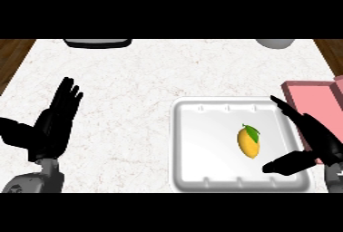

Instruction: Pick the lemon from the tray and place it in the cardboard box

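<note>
The lemon [249,142] lies in the white tray [201,149]. The right hand [309,144] spreads beside it, thumb and fingers apart, ready to close. The left hand [55,118] rests open. The pink box [313,100] waits nearby.

The counter holds 1 lemon [249,142], 1 white tray [194,149], 1 pink box [315,102], and 2 black hands, left [53,122] and right [308,140].

Pink box [315,97]: cut off by right edge of view, interior and far wall partly visible; lower part covered by right hand [315,136]. Right hand also covers tray [201,149] right rim. Dark object [98,43] and pale round object [275,43] at top: cropped, unidentifiable. Both forearms cut off at lower edge.
</note>
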### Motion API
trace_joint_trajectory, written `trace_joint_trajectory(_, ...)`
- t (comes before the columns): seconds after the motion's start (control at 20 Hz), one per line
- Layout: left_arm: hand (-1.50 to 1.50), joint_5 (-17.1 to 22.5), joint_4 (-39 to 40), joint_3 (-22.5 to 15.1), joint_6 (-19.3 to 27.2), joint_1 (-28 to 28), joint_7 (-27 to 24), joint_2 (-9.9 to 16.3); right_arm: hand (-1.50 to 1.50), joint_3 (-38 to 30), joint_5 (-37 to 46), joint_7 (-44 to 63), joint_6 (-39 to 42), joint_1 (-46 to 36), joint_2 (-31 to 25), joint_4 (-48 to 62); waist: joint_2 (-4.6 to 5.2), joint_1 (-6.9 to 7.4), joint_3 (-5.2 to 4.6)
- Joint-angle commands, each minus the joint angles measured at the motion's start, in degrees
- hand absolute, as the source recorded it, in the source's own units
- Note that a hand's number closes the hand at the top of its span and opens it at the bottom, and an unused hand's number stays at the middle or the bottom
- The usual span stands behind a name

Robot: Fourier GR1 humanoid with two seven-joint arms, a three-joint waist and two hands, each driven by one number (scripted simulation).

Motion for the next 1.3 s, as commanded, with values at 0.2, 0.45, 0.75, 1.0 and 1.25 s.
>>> trace_joint_trajectory(0.2, 0.00, 0.56, 2.48, 3.18, -3.19, -0.65, -0.68, 0.22, -1.50, 0.44, 7.14, -3.19, 0.21, -1.53, 3.01, 5.98, 0.04, -0.02, -0.01)
trace_joint_trajectory(0.45, 0.00, 1.45, -1.09, 4.39, -4.29, -0.20, 1.41, 0.31, -1.50, -3.48, 8.27, -9.76, 0.15, -1.63, 2.55, 11.32, 0.02, 0.01, 0.01)
trace_joint_trajectory(0.75, 0.00, -0.60, -3.61, 4.26, -3.53, 1.14, 2.28, -0.75, -1.50, 0.53, 12.19, -4.95, -0.03, -0.23, 7.56, 6.94, -0.02, -0.05, 0.00)
trace_joint_trajectory(1.0, 0.00, -3.19, 2.77, 3.39, -2.19, -1.50, -1.54, -3.50, -1.50, -0.96, 13.86, -10.82, -0.28, -2.13, 7.46, 14.56, 0.04, -0.09, 0.00)
trace_joint_trajectory(1.25, 0.00, -2.34, -2.02, 4.28, -3.10, -2.51, 4.85, -2.06, -1.50, -0.50, 15.32, -7.66, -0.63, -0.68, 10.18, 10.97, -0.01, -0.10, 0.00)
